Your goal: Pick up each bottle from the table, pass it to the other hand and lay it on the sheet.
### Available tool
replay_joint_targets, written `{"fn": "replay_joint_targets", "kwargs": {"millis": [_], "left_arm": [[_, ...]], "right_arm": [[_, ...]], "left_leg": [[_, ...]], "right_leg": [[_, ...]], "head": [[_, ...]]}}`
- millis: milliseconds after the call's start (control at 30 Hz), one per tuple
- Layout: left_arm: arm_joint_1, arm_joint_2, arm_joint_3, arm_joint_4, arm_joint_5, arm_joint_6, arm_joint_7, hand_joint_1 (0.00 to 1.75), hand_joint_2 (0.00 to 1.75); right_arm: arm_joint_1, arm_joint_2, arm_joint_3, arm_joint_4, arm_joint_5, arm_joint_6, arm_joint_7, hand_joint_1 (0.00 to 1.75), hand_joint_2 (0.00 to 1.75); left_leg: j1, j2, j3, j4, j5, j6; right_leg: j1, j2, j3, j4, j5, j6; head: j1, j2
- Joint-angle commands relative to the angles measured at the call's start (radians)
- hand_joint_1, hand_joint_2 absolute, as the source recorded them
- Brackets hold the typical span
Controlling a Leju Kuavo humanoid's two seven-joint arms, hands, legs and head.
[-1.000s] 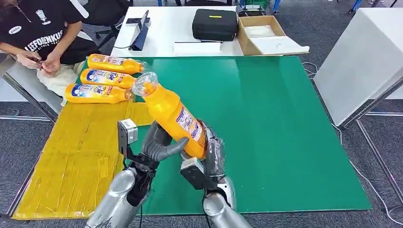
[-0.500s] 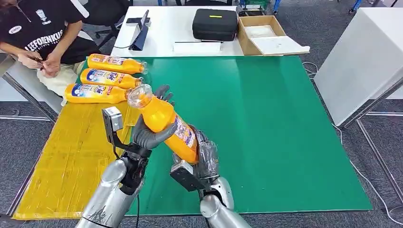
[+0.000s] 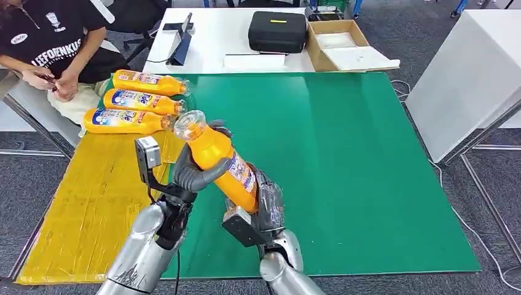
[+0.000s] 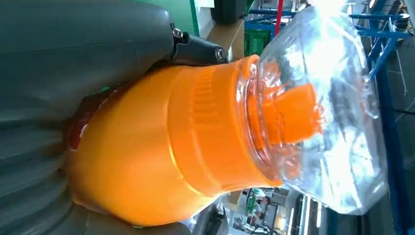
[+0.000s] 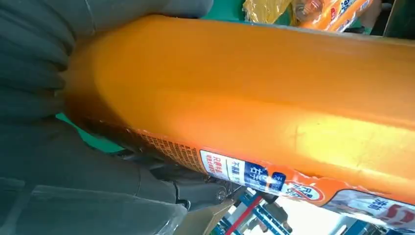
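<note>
Bottle held by both hands above the green mat

The bottle (image 3: 220,165) you are handling is hanging in the air over the near left part of the green mat (image 3: 344,160), tilted, with its clear cap (image 3: 187,125) pointing up and away towards the yellow sheet (image 3: 92,203). You are seeing the left hand (image 3: 195,172) wrapping its thumb and fingers around the upper part of the bottle, just below the cap. The right hand (image 3: 265,204) is gripping the lower end from underneath and behind. In the left wrist view the bottle's orange shoulder (image 4: 161,147) is sitting tight against the grey thumb, with the orange nozzle (image 4: 288,115) showing through the clear cap. In the right wrist view the printed label (image 5: 274,181) is running along the bottle's side. Three more bottles (image 3: 132,101) are lying side by side at the far end of the yellow sheet, caps pointing towards the green mat. A person (image 3: 52,43) is sitting just beyond them at the table's far left corner
</note>
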Motion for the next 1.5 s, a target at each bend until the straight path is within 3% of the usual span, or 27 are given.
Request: {"fn": "replay_joint_targets", "kwargs": {"millis": [33,500,533,833,933,1167,1200,1267,1300,1367,1433,1500], "left_arm": [[-0.073,-0.004,-0.045,0.089,-0.003,-0.013,0.004,1.75,1.75],[-0.069,-0.004,-0.041,0.079,-0.002,-0.006,0.002,1.75,1.75],[-0.053,0.006,-0.009,0.047,0.001,0.013,-0.001,1.75,1.75],[-0.027,0.034,0.04,0.048,0.008,0.053,-0.025,1.75,1.75],[-0.006,0.042,0.056,0.019,-0.072,0.159,-0.083,1.75,1.75],[0.086,0.032,0.119,-0.131,-0.371,0.477,-0.157,1.75,1.75],[0.1,0.029,0.14,-0.147,-0.489,0.604,-0.176,1.75,1.75],[0.121,0.035,0.158,-0.173,-0.569,0.676,-0.184,1.75,1.75],[0.141,0.029,0.177,-0.182,-0.757,0.846,-0.184,1.75,1.75],[0.17,0.032,0.189,-0.207,-0.821,0.897,-0.175,1.75,1.75],[0.209,0.0,0.268,-0.223,-1.01,0.963,-0.175,1.75,1.75],[0.216,-0.144,0.503,-0.28,-1.277,0.963,-0.314,1.75,1.75]], "right_arm": [[-0.022,0.002,0.013,0.086,-0.007,-0.032,-0.03,1.75,1.75],[-0.018,-0.003,-0.007,0.051,-0.026,-0.034,-0.044,1.75,1.75],[0.029,-0.031,-0.016,-0.12,-0.066,0.011,-0.057,0.0,1.75],[0.2,-0.126,-0.005,-0.528,-0.093,0.116,0.005,0.0,1.75],[0.275,-0.161,-0.001,-0.671,-0.086,0.117,-0.002,0.0,1.75],[0.426,-0.231,-0.022,-0.962,-0.02,0.084,0.002,0.0,1.75],[0.454,-0.243,-0.03,-1.009,0.001,0.063,-0.005,0.0,1.75],[0.488,-0.266,-0.034,-1.069,0.024,0.056,0.007,0.0,1.75],[0.508,-0.28,-0.035,-1.1,0.042,0.039,0.013,0.0,1.75],[0.517,-0.32,-0.023,-1.113,0.037,0.029,0.02,0.0,1.75],[0.539,-0.367,-0.015,-1.124,-0.001,-0.029,0.0,0.0,1.75],[0.557,-0.388,-0.01,-1.152,-0.023,-0.052,-0.014,0.0,1.75]], "left_leg": [[0.001,-0.002,0.001,0.0,0.0,-0.002],[0.002,-0.003,0.003,0.0,-0.001,-0.004],[0.001,-0.002,0.001,0.0,0.0,-0.002],[0.001,-0.002,0.002,-0.001,-0.001,-0.004],[0.002,-0.003,0.004,0.0,-0.002,-0.005],[0.001,-0.002,0.002,0.0,-0.003,-0.004],[0.001,-0.002,0.001,0.0,-0.002,-0.004],[0.001,-0.002,0.002,0.0,-0.003,-0.004],[0.001,-0.001,0.002,0.0,-0.003,-0.004],[0.0,-0.001,0.0,-0.001,-0.002,-0.002],[0.002,0.0,0.005,-0.001,-0.004,-0.005],[0.001,0.001,0.003,-0.001,-0.003,-0.003]], "right_leg": [[0.001,-0.003,0.002,-0.001,-0.001,-0.001],[0.002,-0.005,0.005,-0.001,-0.002,-0.003],[0.001,-0.003,0.002,-0.001,-0.001,-0.001],[0.001,-0.003,0.004,-0.001,-0.001,-0.002],[0.001,-0.004,0.006,-0.001,-0.002,-0.003],[0.001,-0.003,0.004,0.0,-0.003,-0.002],[0.001,-0.003,0.003,0.0,-0.002,-0.002],[0.001,-0.003,0.004,-0.001,-0.003,-0.002],[0.001,-0.002,0.004,-0.001,-0.003,-0.002],[0.0,-0.001,0.002,-0.001,-0.001,-0.001],[0.002,-0.001,0.007,-0.002,-0.003,-0.003],[0.001,0.0,0.005,-0.002,-0.002,-0.002]], "head": [[0.0,0.0],[0.0,0.0],[0.0,0.0],[0.0,0.0],[0.0,0.0],[0.0,0.0],[0.0,0.0],[0.0,0.0],[0.0,0.0],[0.0,0.0],[0.0,0.0],[0.0,0.0]]}}
